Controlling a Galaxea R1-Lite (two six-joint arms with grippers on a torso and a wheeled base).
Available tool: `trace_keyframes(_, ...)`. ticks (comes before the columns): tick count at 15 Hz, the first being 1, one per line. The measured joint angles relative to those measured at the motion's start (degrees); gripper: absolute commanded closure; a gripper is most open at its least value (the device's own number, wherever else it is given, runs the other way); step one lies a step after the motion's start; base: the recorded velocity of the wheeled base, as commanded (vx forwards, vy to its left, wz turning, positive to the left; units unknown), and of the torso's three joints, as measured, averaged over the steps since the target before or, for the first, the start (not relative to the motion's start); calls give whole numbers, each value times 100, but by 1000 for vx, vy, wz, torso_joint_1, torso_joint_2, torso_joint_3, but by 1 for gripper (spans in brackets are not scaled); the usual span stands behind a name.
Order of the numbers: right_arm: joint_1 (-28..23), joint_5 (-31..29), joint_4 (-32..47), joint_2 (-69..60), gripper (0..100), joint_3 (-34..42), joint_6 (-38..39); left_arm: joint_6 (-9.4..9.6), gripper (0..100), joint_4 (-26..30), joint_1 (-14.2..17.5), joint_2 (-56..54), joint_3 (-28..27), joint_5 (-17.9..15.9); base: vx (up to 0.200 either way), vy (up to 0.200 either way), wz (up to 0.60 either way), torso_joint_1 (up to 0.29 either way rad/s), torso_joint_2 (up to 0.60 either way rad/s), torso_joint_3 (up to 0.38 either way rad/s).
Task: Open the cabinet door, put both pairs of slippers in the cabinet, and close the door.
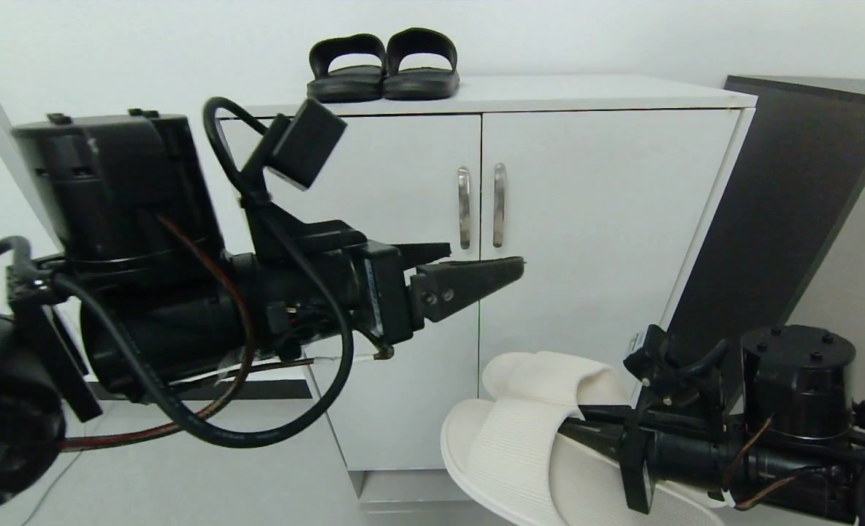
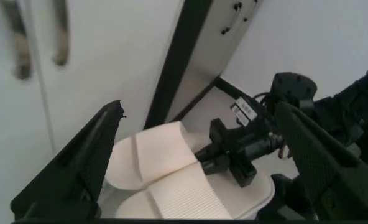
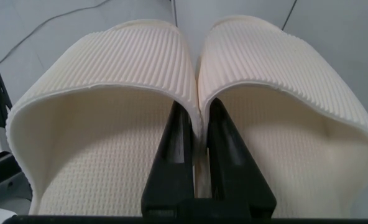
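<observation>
The white slippers (image 3: 109, 112) were up off the floor (image 1: 184, 475), a soft, cream pair with ribbed, arched straps and smooth rounded soles, held side by side low in front of the cabinet's (image 1: 600, 219) right door. The right tool (image 3: 198, 143) had them: one black wedge finger was slid under each strap, and the two were squeezed together on the touching inner edges. Higher up, the left tool (image 1: 487, 257) hung level before the seam between the two doors (image 1: 403, 183), just below the handles (image 1: 464, 208). Its tapered black fingers were spread wide with nothing between them. Those handles were slim, shiny metal bars, upright and close together, and both flat white doors sat shut. On the cabinet's top, toward its left side, the black slippers (image 1: 383, 67) rested as a neat pair, matte and rubbery, with broad bands. A dark, flat panel (image 1: 790, 204) stood against the cabinet's right side.
</observation>
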Motion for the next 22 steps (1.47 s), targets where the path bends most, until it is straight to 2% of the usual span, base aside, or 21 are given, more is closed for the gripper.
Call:
trace_keyframes(1, -20, 2, -89, -5, 100, 40, 0, -79, 0, -16, -18, 160, -146, -84, 0, 0, 0, 0, 0, 0)
trace_keyframes(2, -48, 10, -143, -10, 100, 66, 2, -167, 0, -10, -16, 363, -378, -304, 0, 0, 0, 0, 0, 0)
trace_keyframes(5, -108, 18, -145, -22, 100, 101, 5, -271, 0, 113, 11, 967, -1112, -834, 0, 0, 0, 0, 0, 0)
trace_keyframes(8, -117, 21, -140, -30, 100, 118, 5, -608, 0, 167, 59, 1563, -1916, -1001, 0, 0, 0, 0, 0, 0)
trace_keyframes(9, -117, 18, -145, -30, 100, 118, 5, -657, 0, 178, 102, 1723, -2109, -998, 0, 0, 0, 0, 0, 0)
trace_keyframes(11, -119, 21, -143, -30, 100, 118, 5, -686, 0, 256, 211, 1946, -2371, -823, 0, 0, 0, 0, 0, 0)
trace_keyframes(14, -133, 18, -143, -27, 100, 115, 5, -681, 0, 412, 251, 2081, -2655, -154, 0, 0, 0, 0, 0, 0)
trace_keyframes(16, -139, 11, -143, -27, 100, 112, -2, -679, 0, 435, 265, 2111, -2799, 143, 0, 0, 0, 0, 0, 0)
trace_keyframes(22, -144, -6, -143, -33, 100, 123, -11, -677, 0, 679, 271, 2334, -3157, 569, 0, 0, 0, 0, 0, 0)
